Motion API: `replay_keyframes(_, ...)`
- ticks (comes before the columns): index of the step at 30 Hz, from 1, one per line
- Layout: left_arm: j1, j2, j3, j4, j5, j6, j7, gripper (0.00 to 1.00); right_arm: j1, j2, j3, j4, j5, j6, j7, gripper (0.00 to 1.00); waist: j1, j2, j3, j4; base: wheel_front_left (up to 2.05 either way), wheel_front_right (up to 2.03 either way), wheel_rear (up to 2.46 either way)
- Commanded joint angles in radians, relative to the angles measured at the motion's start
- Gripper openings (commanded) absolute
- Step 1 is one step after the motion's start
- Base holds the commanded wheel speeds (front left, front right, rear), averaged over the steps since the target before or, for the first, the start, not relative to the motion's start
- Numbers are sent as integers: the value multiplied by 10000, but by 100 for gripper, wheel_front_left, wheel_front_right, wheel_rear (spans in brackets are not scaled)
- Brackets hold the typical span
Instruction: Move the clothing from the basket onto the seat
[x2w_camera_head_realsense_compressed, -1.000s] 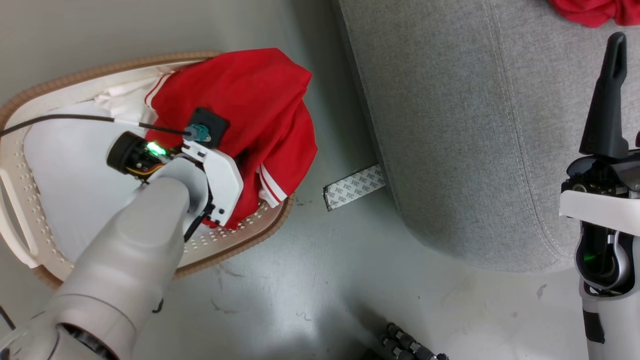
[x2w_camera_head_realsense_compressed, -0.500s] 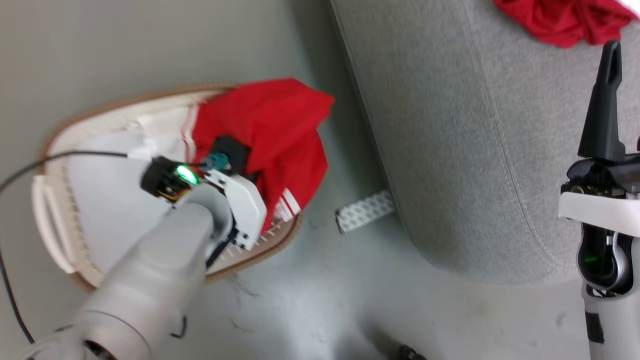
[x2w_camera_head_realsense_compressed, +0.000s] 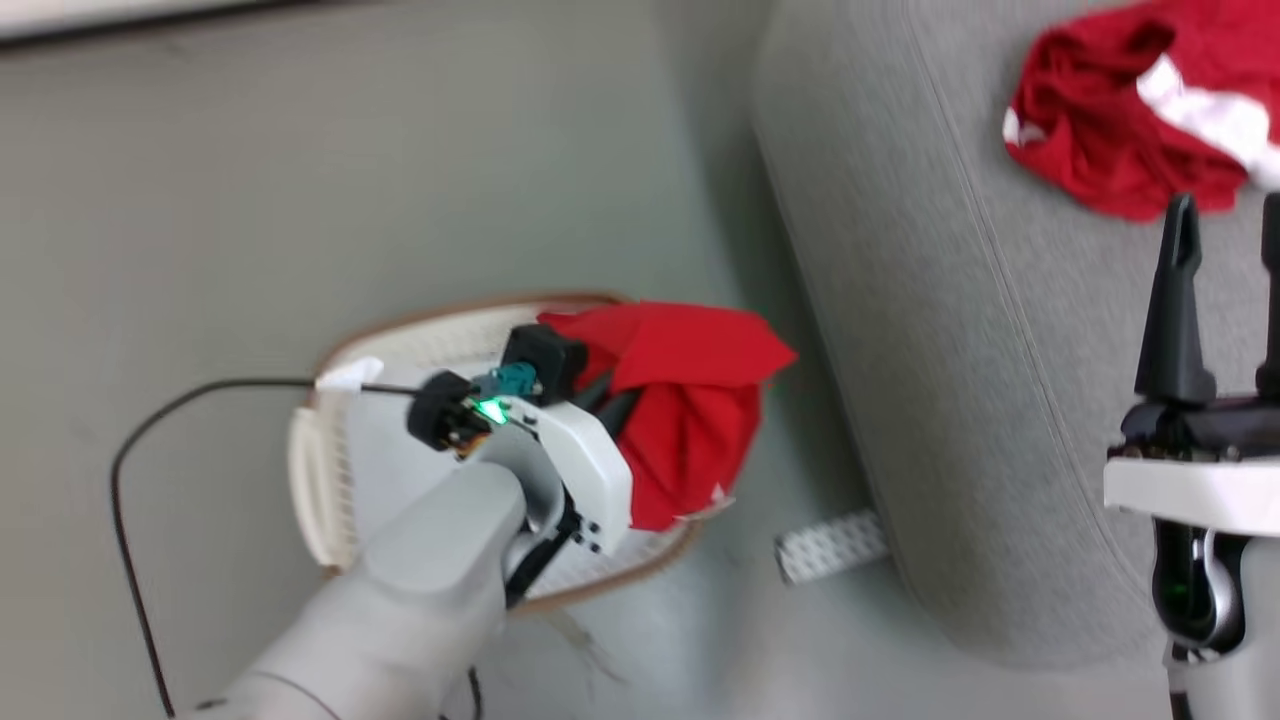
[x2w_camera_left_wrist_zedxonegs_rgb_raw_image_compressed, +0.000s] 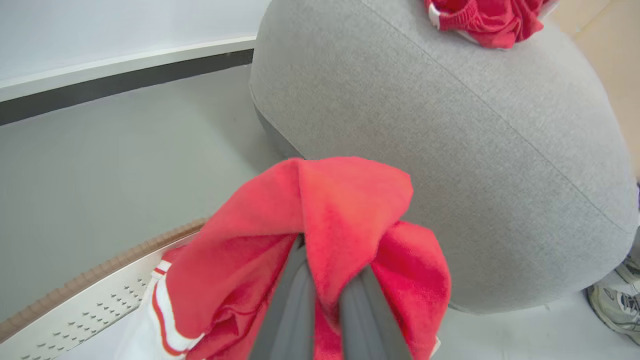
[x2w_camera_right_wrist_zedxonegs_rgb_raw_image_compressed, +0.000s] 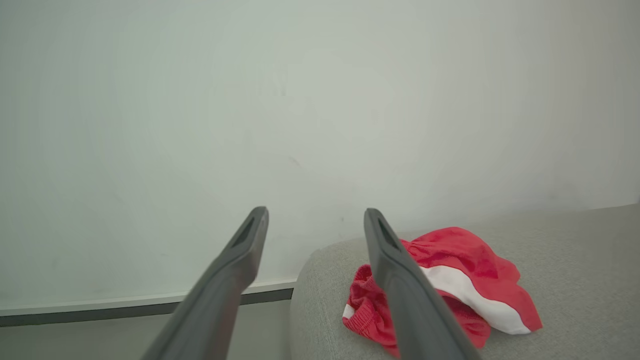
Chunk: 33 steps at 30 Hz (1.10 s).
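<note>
Left gripper (x2w_camera_left_wrist_zedxonegs_rgb_raw_image_compressed: 327, 285) clenched on a fold of the red clothing (x2w_camera_left_wrist_zedxonegs_rgb_raw_image_compressed: 345, 200). The bunched cloth hangs from the fingers over the basket (x2w_camera_left_wrist_zedxonegs_rgb_raw_image_compressed: 75, 320) at its seat-side edge, and the white-striped part trails into the basket. A second red garment (x2w_camera_head_realsense_compressed: 1110, 140) with a white band lies crumpled on the seat (x2w_camera_head_realsense_compressed: 950, 400) near its wall-side edge. Right gripper (x2w_camera_right_wrist_zedxonegs_rgb_raw_image_compressed: 315, 215) spread wide, empty, over the seat.
</note>
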Motion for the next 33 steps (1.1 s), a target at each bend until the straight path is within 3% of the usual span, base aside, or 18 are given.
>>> replay_keyframes(1,464,-17,244,-394,63,6,-20,0,343,-28,-122,150,-206,-22,7,100,1,0,-1288,981,0,0,0)
replay_keyframes(17,2043,-370,2197,-2672,716,5,-19,0,2411,-457,146,939,132,-23,7,100,1,0,-4523,2334,0,0,0)
replay_keyframes(33,1727,-498,3551,-3765,1207,5,-19,0,3250,-500,1059,1379,475,-21,7,100,1,0,-5408,3014,0,0,0)
